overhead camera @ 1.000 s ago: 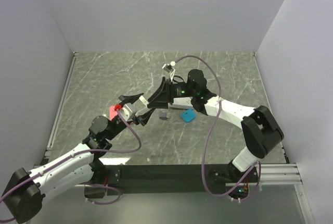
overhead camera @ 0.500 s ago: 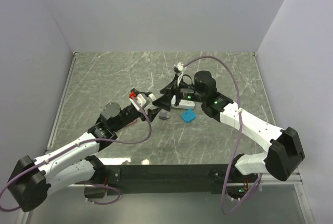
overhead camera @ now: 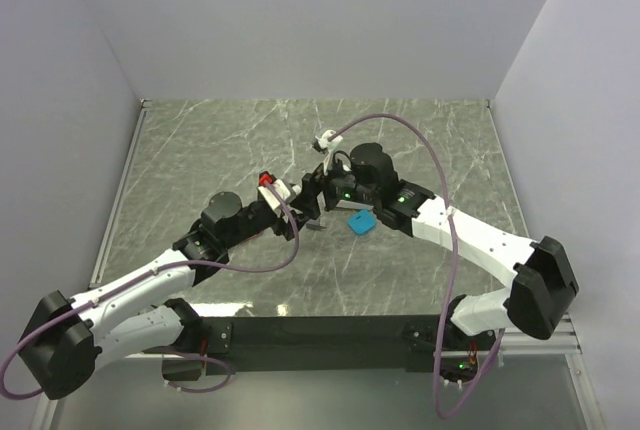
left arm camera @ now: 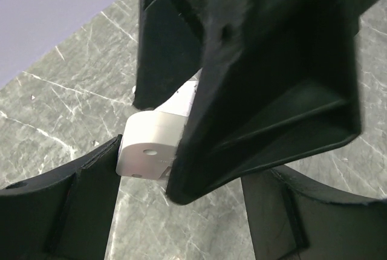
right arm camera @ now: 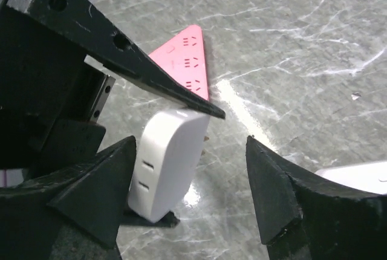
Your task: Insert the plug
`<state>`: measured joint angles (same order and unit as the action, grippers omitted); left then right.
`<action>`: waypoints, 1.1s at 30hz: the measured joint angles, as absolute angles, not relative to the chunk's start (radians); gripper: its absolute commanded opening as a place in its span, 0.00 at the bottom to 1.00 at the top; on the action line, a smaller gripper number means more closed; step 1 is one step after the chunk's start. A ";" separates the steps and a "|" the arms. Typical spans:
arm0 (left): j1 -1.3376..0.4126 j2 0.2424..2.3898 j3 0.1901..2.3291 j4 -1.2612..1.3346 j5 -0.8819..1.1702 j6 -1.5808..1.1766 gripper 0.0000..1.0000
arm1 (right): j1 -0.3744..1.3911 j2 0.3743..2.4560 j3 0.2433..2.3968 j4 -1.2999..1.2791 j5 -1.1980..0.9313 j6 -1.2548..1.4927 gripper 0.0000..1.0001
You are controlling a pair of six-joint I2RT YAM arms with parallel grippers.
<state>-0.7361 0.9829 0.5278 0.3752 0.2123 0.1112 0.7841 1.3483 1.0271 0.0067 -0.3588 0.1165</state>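
- both arms met over the middle of the marble-look table [overhead camera: 430, 140]; grippers basically nose to nose, fingers overlapping
- right gripper [right arm camera: 190, 148] had its jaws spread wide; the white plug [right arm camera: 166, 169] sat between them, right up against the finger on the picture's left and well apart from the other one; so not clamped, going by its own camera
- the plug showed two slots on the side facing that camera; what looked like a metal prong [right arm camera: 205, 142] poked out toward a pink panel with socket holes [right arm camera: 190, 60] just behind it; couldn't tell whether that panel lay on the table or was carried by something
- left gripper [left arm camera: 181, 163] was gaping wide too; a white block touched its picture-left finger; looked like the same plug but i couldn't swear to it; a black finger of the right arm filled most of the gap
- in the top view a blue object [overhead camera: 360, 221] and a small grey piece [overhead camera: 315, 225] lay on the table just beside the grippers; the plug itself was mostly hidden there
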 measured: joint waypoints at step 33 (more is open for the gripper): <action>-0.740 0.711 0.459 0.471 0.103 0.007 1.00 | 0.633 1.333 1.071 -0.121 -0.211 0.141 0.00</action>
